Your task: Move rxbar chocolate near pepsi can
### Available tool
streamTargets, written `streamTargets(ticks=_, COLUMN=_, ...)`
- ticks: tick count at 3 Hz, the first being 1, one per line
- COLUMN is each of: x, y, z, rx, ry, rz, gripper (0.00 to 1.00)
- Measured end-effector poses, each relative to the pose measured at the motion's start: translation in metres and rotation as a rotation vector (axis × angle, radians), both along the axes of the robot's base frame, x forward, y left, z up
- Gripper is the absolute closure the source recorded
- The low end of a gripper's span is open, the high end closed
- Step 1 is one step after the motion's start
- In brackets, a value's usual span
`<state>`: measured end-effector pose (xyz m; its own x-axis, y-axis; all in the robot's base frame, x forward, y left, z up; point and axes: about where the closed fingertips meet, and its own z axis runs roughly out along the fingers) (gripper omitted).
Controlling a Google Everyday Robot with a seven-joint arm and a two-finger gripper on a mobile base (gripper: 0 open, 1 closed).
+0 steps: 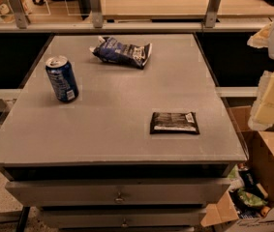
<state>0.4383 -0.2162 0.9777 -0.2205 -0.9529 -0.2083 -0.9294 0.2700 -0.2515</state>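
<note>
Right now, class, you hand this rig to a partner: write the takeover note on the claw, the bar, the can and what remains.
The claw hangs beside the table, off its right edge, not touching the bar.
The rxbar chocolate lies flat on the table, front right.
The pepsi can stands upright at the left, well apart from the bar.
Done: nothing yet.
Left: grasp the bar, carry it left, set it by the can.

Nothing can be read. Print on the bar [174, 123] and the can [62, 79] is too small. The hand [270, 98] is at the right edge.
</note>
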Motion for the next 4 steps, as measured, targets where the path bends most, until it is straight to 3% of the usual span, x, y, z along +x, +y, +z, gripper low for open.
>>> streamTargets(ticks=2, x=0.003, y=0.007, z=-0.005, rx=0.034, ry=0.013, rz=0.001, gripper=0.0)
streamTargets(ticks=4, x=0.015, y=0.043, z=-0.053, rx=0.071, ry=0.076, rz=0.009, gripper=0.0)
